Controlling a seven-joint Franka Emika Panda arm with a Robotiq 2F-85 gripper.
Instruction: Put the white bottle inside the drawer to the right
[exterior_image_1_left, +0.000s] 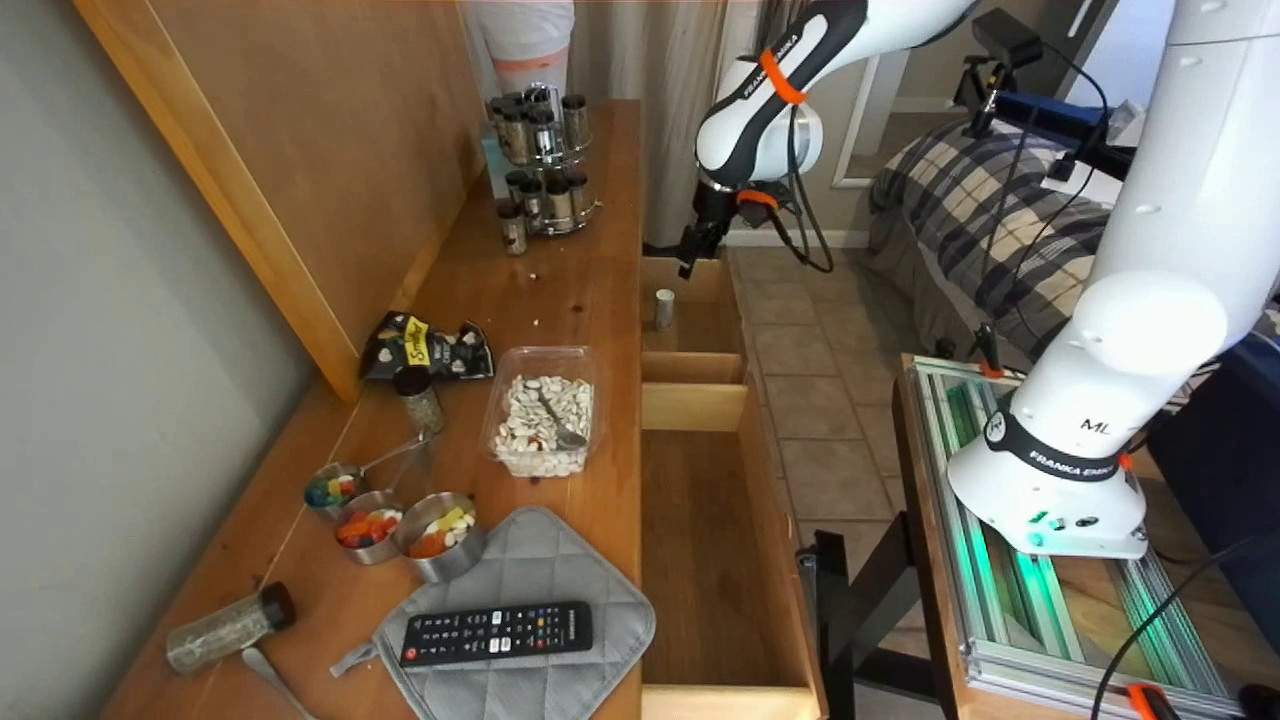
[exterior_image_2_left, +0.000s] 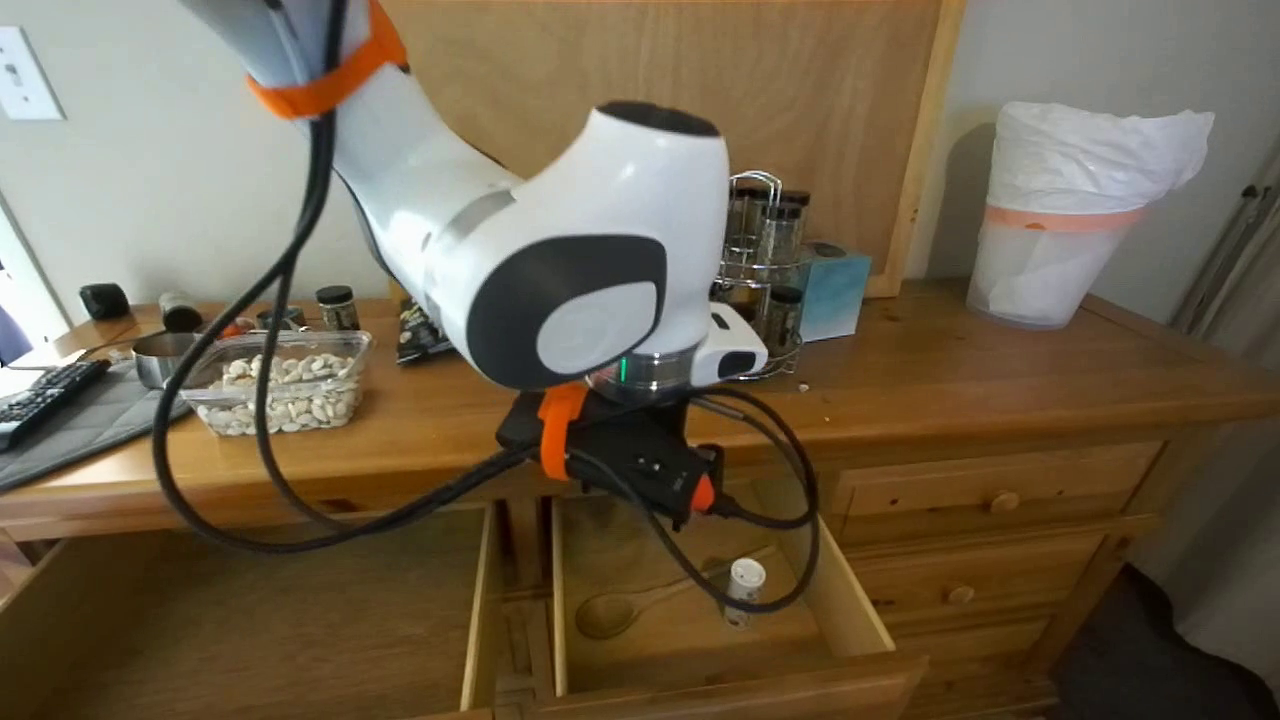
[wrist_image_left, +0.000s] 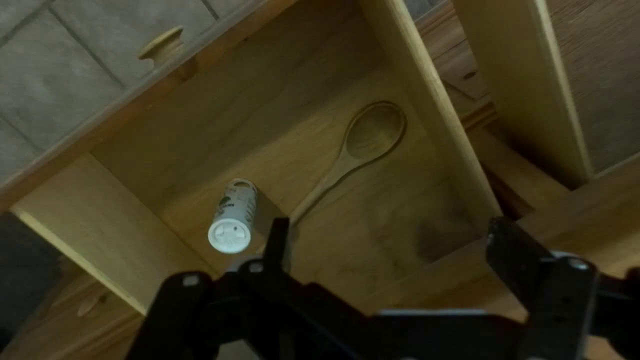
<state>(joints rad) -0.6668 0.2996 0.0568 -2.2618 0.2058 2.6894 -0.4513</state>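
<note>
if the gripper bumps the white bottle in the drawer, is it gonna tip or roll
The white bottle could tip fairly easily, standing upright and taller than wide. Once down, its round body would probably roll across the flat drawer floor, though the wooden spoon beside it might stop it on that side.

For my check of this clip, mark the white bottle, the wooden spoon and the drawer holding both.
White bottle (wrist_image_left: 234, 212): wrist view, on its printed side.
Wooden spoon (wrist_image_left: 345, 163): wrist view, where bowl meets handle.
Drawer (exterior_image_2_left: 678, 645): in an exterior view, on its bare floor.
</note>
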